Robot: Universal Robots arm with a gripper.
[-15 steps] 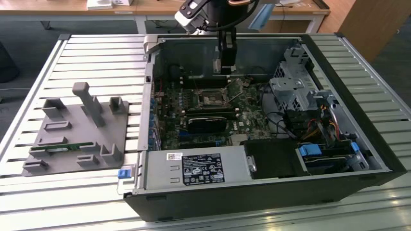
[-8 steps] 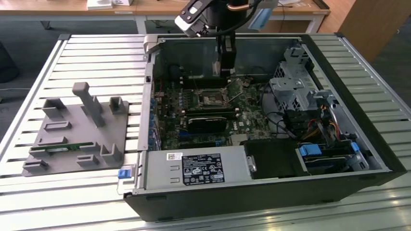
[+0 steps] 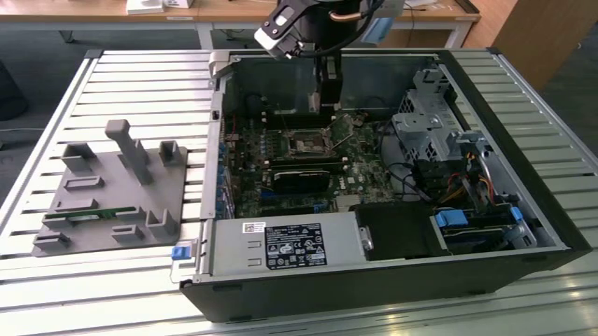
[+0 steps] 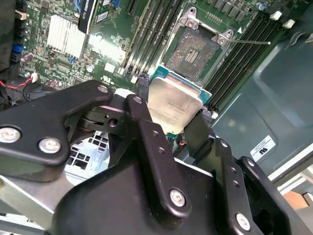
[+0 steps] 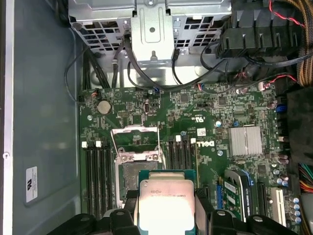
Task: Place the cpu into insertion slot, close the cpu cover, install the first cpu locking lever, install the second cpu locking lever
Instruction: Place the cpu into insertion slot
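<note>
Interior of an open black metal computer case (image 3: pixel 374 297) lying on a pale slatted table (image 3: pixel 140 84). Above its green motherboard (image 5: pixel 205 105), the black metal gripper (image 4: pixel 172 122) is clamped on the cpu (image 4: pixel 173 103), a small flat square chip with a pale silver-grey metal top. Two black fingers (image 4: pixel 146 129) press its opposite edges. The chip is held roughly level, metal top facing up toward both wrist cameras and underside toward the board. Being square, it has no longer side. It hangs just beside the insertion slot (image 5: pixel 128 178), a square dark-centred socket with a silver rim, and is not in it. The cpu cover (image 5: pixel 135 143), a thin silver frame plate, stands swung open on the socket's far side from the chip.
</note>
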